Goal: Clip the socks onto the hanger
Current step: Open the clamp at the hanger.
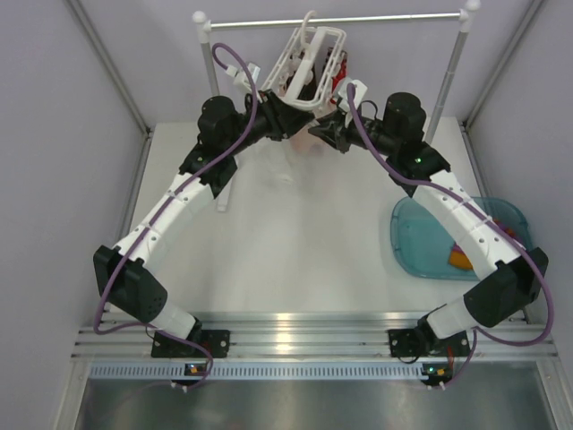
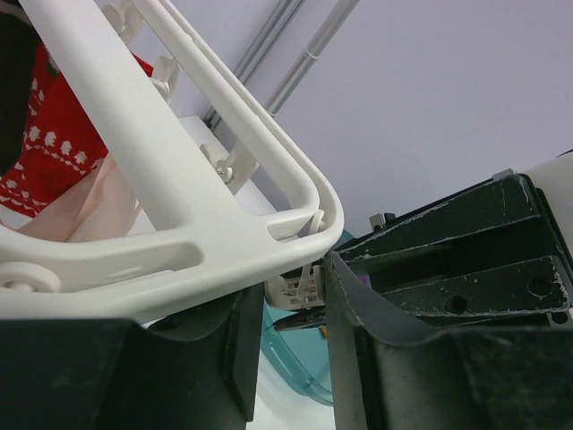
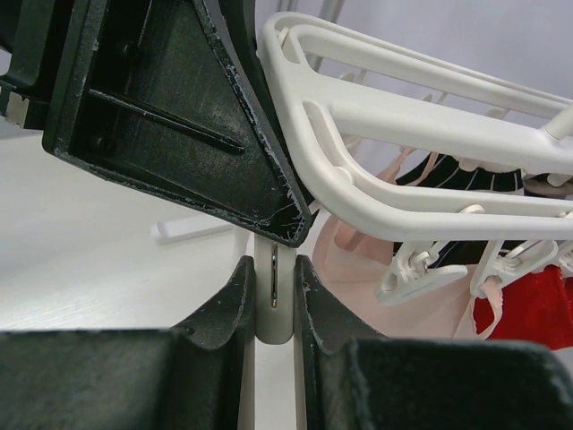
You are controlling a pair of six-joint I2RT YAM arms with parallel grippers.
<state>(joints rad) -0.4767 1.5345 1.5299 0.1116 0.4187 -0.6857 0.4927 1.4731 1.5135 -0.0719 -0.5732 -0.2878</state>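
At the upper middle of the top view I see the hanger (image 1: 309,58) hooked on the silver rail (image 1: 358,20) and tilted, with both arms reaching up to its lower end. On my right wrist camera, the right gripper (image 3: 274,269) is closed on a white clip (image 3: 274,309) that dangles from the frame's near corner, and the clip's metal spring shows between the pads. The left gripper (image 2: 293,282) sits at the same corner. Its jaws stand a little apart against the frame, and I cannot tell whether they pinch it. Under the slats at the right of that view hang a red sock (image 3: 528,309), a pink sock (image 3: 358,260) and a dark striped sock (image 3: 466,177). At the right of the top view, an orange sock (image 1: 460,261) lies in the blue tray (image 1: 412,255).
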